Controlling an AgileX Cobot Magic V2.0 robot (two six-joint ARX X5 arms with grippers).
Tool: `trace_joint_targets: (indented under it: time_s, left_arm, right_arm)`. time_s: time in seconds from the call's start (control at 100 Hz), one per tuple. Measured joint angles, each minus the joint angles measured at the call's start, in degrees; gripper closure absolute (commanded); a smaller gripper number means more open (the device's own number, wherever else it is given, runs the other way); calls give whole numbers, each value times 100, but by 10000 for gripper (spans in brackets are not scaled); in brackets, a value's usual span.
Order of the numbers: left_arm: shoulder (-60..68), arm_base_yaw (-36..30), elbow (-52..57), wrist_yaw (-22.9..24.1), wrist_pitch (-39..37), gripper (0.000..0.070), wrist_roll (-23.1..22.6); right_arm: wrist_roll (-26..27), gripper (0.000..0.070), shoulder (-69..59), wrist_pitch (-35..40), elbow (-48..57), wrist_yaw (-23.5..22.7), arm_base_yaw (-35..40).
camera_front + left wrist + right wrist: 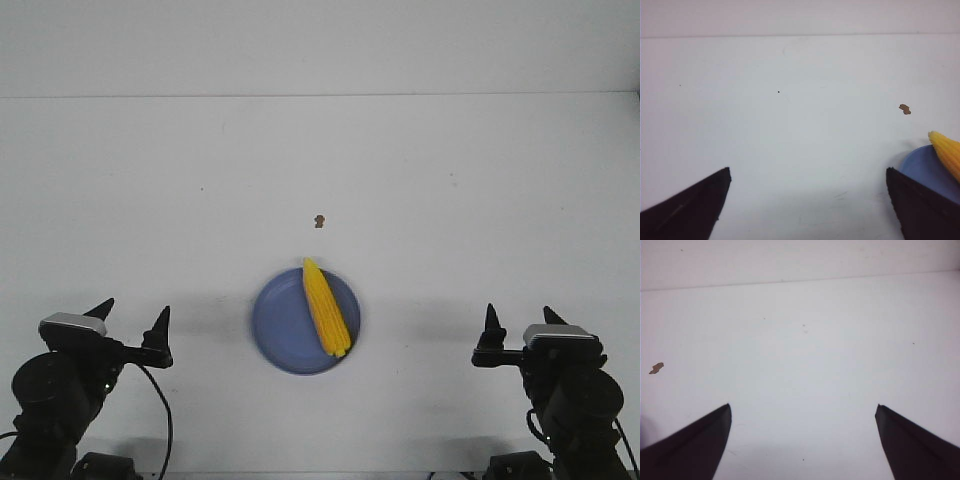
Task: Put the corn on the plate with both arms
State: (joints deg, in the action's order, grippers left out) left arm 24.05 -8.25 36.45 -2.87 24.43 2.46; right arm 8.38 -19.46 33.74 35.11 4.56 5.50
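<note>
The yellow-orange corn (325, 307) lies on the right half of the periwinkle-blue plate (280, 325), its pointed tip over the far rim. The left wrist view shows the corn's tip (946, 151) and part of the plate (925, 167). My left gripper (134, 316) is open and empty at the near left, well left of the plate; its jaws stand wide apart in its own view (807, 172). My right gripper (520, 315) is open and empty at the near right, well right of the plate, and is wide apart in its own view (803, 409).
A small brown speck (319, 221) lies on the white table beyond the plate; it shows in the left wrist view (905, 109) and the right wrist view (656, 368). The table's far edge meets a pale wall.
</note>
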Motion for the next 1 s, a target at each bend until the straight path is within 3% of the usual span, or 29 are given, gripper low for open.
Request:
trace_joint_targets:
  time_s: [0.09,0.17,0.23,0.37,0.47,1.0]
  left_arm:
    - [0,0,0,0,0,103,0]
    - [0,0,0,0,0,223,0]
    - [0,0,0,0,0,324,0]
    - [0,0,0,0,0,534,0]
    - [0,0,0,0,0,700,0]
    - [-2,0,0,0,0,694,0]
  right_arm:
    - [0,98,0,0,0,0,0]
    - [0,143,0,0,0,2,0]
    - [0,239,0,0,0,15,0]
    - [0,567,0,0,0,17,0]
    - [0,675,0,0,0,20,0]
    - [0,684,0,0,0,20,0]
